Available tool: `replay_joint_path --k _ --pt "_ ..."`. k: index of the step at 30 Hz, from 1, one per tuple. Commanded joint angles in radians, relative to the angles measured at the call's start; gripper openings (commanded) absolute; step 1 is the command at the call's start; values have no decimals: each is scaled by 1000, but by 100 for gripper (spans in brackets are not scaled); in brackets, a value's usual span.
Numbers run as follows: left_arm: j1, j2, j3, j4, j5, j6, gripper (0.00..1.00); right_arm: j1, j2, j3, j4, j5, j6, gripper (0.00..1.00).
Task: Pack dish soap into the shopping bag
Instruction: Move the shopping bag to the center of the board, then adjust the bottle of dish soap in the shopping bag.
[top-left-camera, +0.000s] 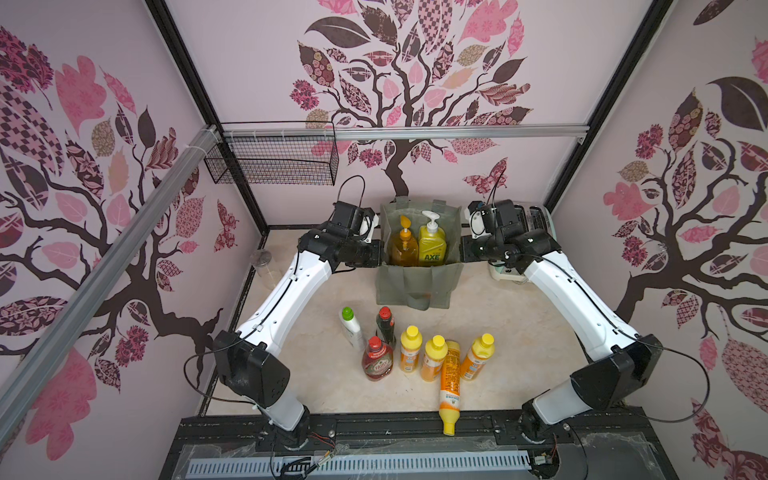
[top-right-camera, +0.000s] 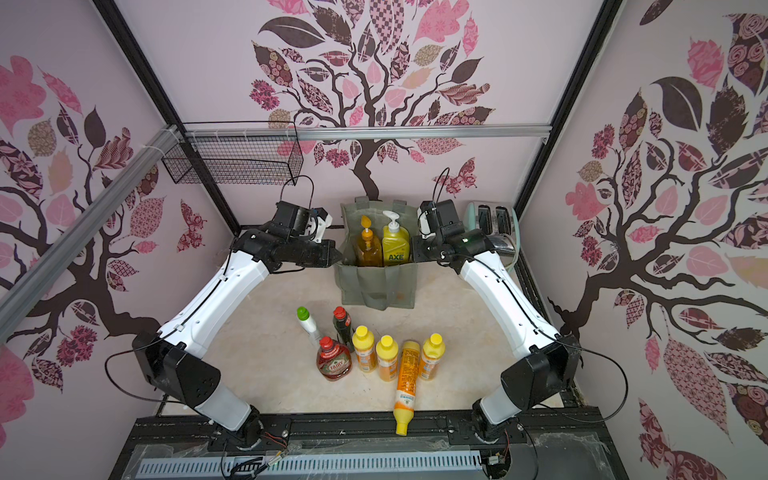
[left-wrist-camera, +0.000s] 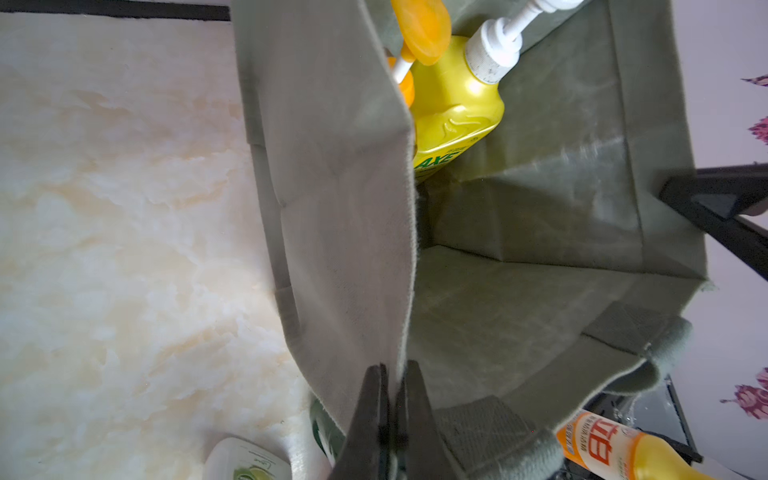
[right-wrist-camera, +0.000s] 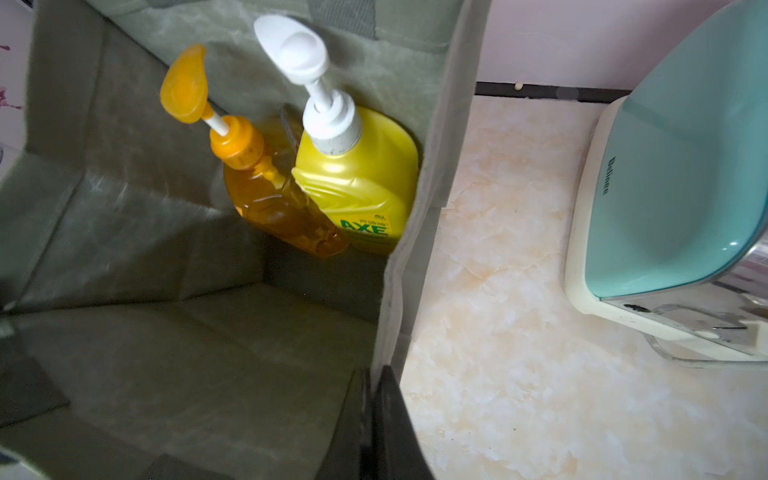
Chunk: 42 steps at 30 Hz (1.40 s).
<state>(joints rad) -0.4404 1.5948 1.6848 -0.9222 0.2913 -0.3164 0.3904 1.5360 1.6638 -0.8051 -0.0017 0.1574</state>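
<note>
— Left wrist view: left gripper is clamped on the shopping bag rim; right gripper pinches the opp. rim. Fabric's soft, prob. sags w/o both.
— Soap?
— AXE bottle + orange pump bottle are upright inside, at the far wall. Seven more on the counter. Fallen orange bottle is prob. slick and liquid-heavy; take it mid-body.

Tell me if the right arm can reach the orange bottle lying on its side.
Probably not yet: the right gripper is shut on the shopping bag. Once it lets go, the lying bottle looks reachable, with nothing lying over it.
</note>
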Motion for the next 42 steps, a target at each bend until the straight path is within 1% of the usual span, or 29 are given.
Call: replay_joint_path --k 1,5,6,8,10,11,12,14,16,19,22,24,26,28,32,34,37,39,42 --pt "-19 -53 -30 20 72 -36 0 -6 2 70 -3 15 -32 0" --pt "-19 -68 -61 22 36 -36 0 -6 -5 84 -13 -2 -32 0" --pt "-19 -68 -60 15 22 -32 4 -6 -15 71 -14 -4 -30 0" --pt "-19 -68 -40 1 -1 -25 25 -6 -52 18 3 -4 -27 0" --pt "-20 -66 -5 -10 -20 -21 43 -6 -97 -52 21 -5 -24 25" --pt "-20 -62 15 -17 -29 -20 49 -5 -112 -70 23 -4 -24 30" --pt "-20 -56 36 -23 -40 -17 55 -5 -128 -79 23 -1 -27 38" --pt "-21 -43 69 -35 -44 -12 64 -6 -154 -67 23 -3 -29 49" --pt "-27 -37 79 -37 -49 -9 66 -5 -169 -21 15 -39 -28 53" --pt "-63 -42 54 -42 -92 -2 67 4 -152 78 -3 -126 -41 56" --pt "-119 -63 -25 -25 -156 0 75 62 -110 132 -6 -112 -68 57" --pt "-153 -81 -100 -14 -209 0 76 93 -67 151 -6 -109 -79 57" --pt "-167 -101 -166 4 -243 -3 77 101 -36 143 13 -126 -72 57" --pt "-169 -122 -224 24 -251 -10 76 102 -15 122 29 -138 -57 56" --pt "-171 -161 -296 70 -251 -16 77 121 -8 20 86 -159 -38 54" --pt "-170 -167 -308 80 -253 -15 77 127 -7 -21 120 -157 -32 54" --pt "-170 -171 -308 94 -253 -11 77 133 19 -24 165 -170 -36 54" --pt "-170 -172 -300 102 -252 -13 77 145 57 7 183 -168 -51 54" --pt "-171 -168 -281 113 -243 -16 77 171 121 63 198 -118 -87 54"
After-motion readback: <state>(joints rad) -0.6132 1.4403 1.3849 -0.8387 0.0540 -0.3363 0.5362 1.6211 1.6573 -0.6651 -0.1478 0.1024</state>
